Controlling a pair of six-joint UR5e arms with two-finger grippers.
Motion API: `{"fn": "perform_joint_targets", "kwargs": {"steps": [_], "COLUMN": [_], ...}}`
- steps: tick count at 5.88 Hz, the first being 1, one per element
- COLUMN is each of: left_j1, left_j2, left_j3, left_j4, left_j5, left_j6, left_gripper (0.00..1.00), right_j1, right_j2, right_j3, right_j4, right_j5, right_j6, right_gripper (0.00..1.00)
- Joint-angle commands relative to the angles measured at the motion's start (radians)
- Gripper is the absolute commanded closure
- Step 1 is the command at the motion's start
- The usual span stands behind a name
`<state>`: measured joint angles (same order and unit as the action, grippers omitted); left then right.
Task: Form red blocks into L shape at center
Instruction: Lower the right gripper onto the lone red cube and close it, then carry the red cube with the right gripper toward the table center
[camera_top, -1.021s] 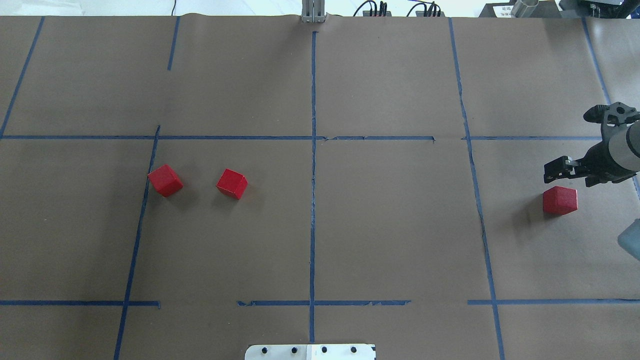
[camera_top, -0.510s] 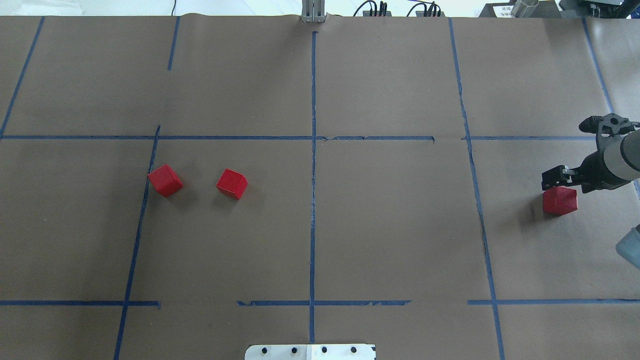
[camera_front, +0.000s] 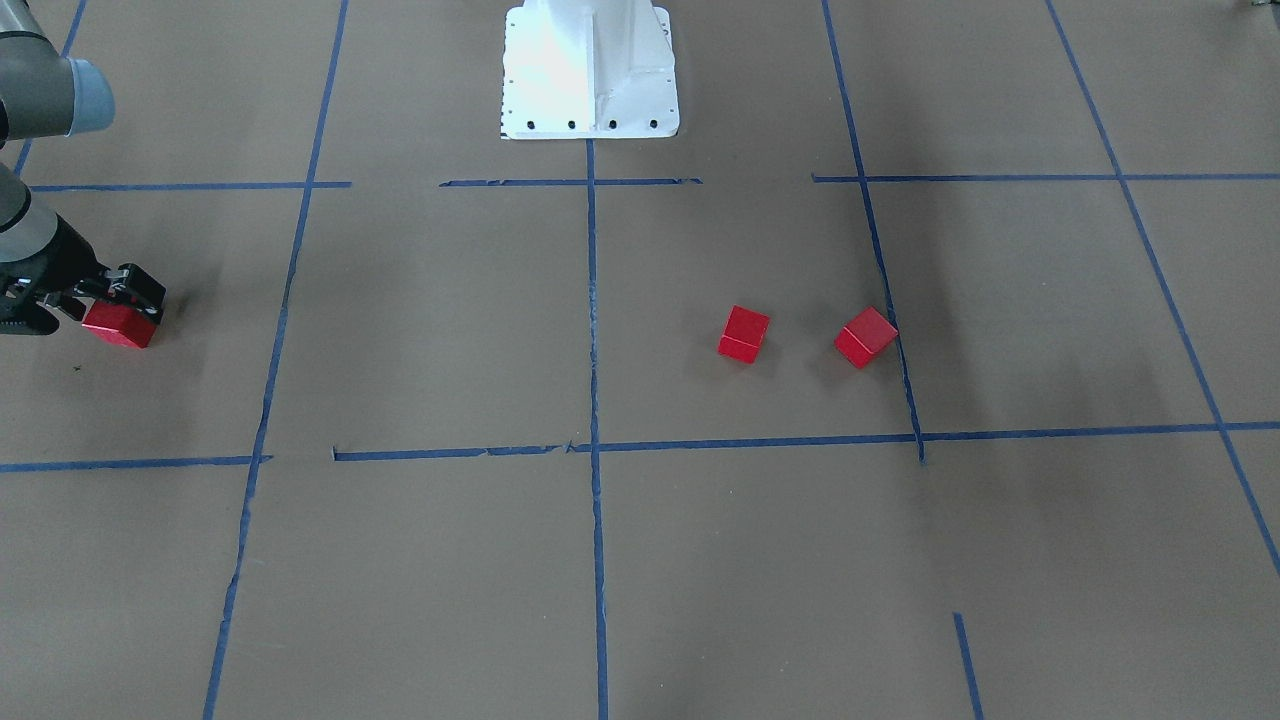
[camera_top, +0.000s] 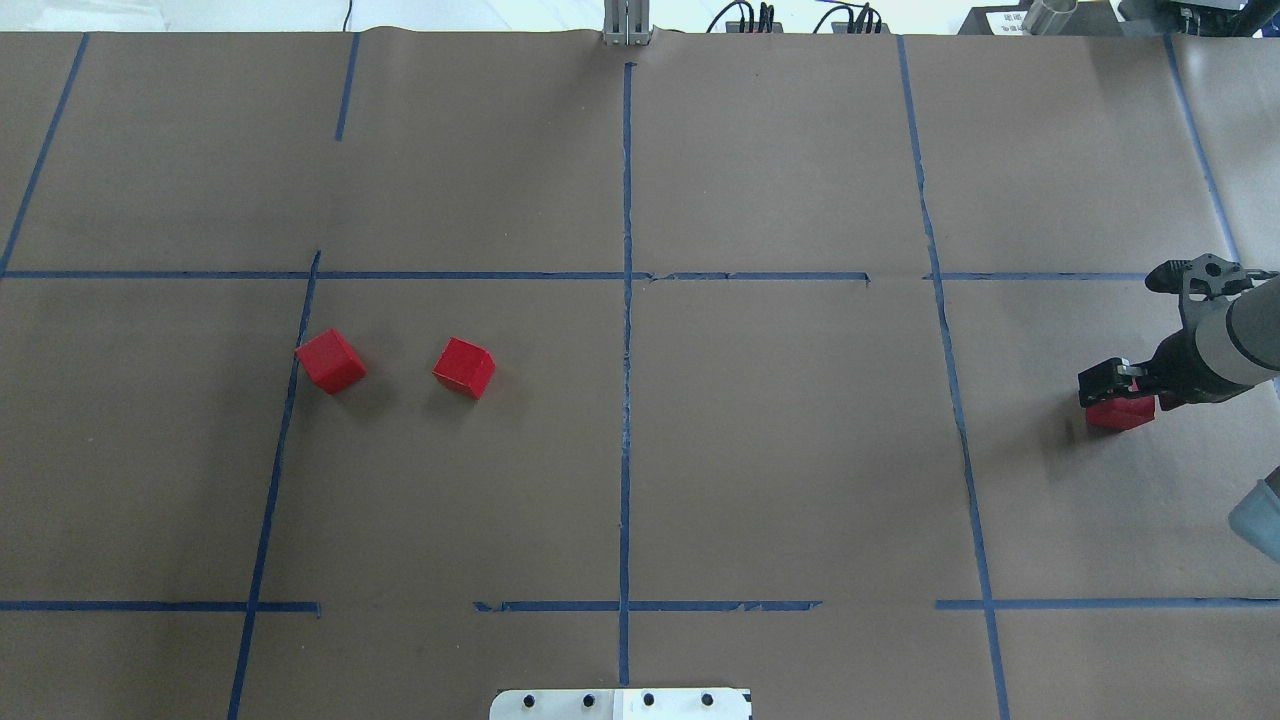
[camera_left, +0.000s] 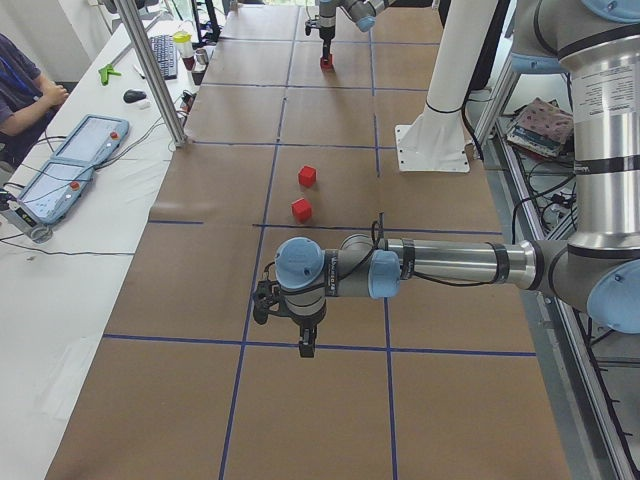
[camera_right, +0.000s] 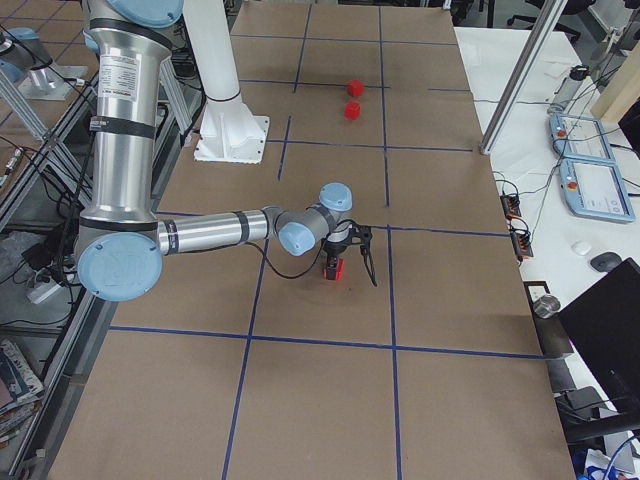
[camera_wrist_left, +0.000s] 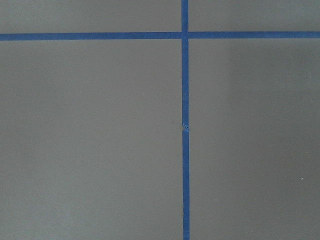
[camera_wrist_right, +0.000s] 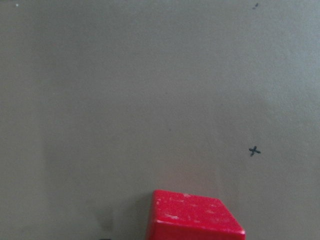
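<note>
Red blocks (camera_top: 463, 367): small rigid glossy cubes, probably light, with slick faces; best pinched squarely across two opposite flat sides. Two lie apart at the left side of the center (camera_top: 780, 440). The third block (camera_top: 1122, 415) sits on the table (camera_top: 150, 450) far right, beneath the right jaws; grip undeterminable. Left jaws: open and empty.

Brown paper covers the long table (camera_top: 800, 450) from end to end, and blue tape lines (camera_top: 626, 400) cut it into squares. Beside it runs a white bench (camera_left: 90, 280) carrying a keyboard (camera_left: 163, 55), a mouse (camera_left: 135, 96) and grey control tablets (camera_left: 75, 165). A silver post (camera_left: 160, 80) rises at the table's edge. The light is even, the shadows soft.
</note>
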<state>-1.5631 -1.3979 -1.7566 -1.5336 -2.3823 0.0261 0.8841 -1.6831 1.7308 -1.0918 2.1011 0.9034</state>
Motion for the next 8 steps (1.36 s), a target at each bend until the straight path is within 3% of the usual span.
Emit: {"fn": "perform_joint_targets", "kwargs": {"steps": [1,2,3,4,5,7,8], "left_j1": [0.0,0.0,0.0,0.0,0.0,0.0,0.0], "left_j2": [0.0,0.0,0.0,0.0,0.0,0.0,0.0], "left_j3": [0.0,0.0,0.0,0.0,0.0,0.0,0.0], "left_j4": [0.001,0.003,0.003,0.003,0.003,0.004,0.004], "left_j5": [0.0,0.0,0.0,0.0,0.0,0.0,0.0], "left_j6": [0.0,0.0,0.0,0.0,0.0,0.0,0.0], "left_gripper": [0.0,0.0,0.0,0.0,0.0,0.0,0.0], "right_j1": [-0.007,-0.005,-0.016,-0.02,-0.027,-0.115,-0.208], "right_j2": [0.003,0.008,0.01,0.017,0.107,0.431,0.553], "right_j3": [0.003,0.01,0.044,0.111,0.139,0.138,0.115], "right_j4": [0.0,-0.003,-0.01,-0.013,-0.052,-0.336,-0.418], "right_j5": [-0.001,-0.001,-0.001,0.011,0.01,-0.033,-0.1], "right_j6": [-0.007,-0.011,-0.012,-0.012,-0.006,0.029,0.129], "right_gripper": [0.73,0.88,0.97,0.97,0.96,1.0,1.0]}}
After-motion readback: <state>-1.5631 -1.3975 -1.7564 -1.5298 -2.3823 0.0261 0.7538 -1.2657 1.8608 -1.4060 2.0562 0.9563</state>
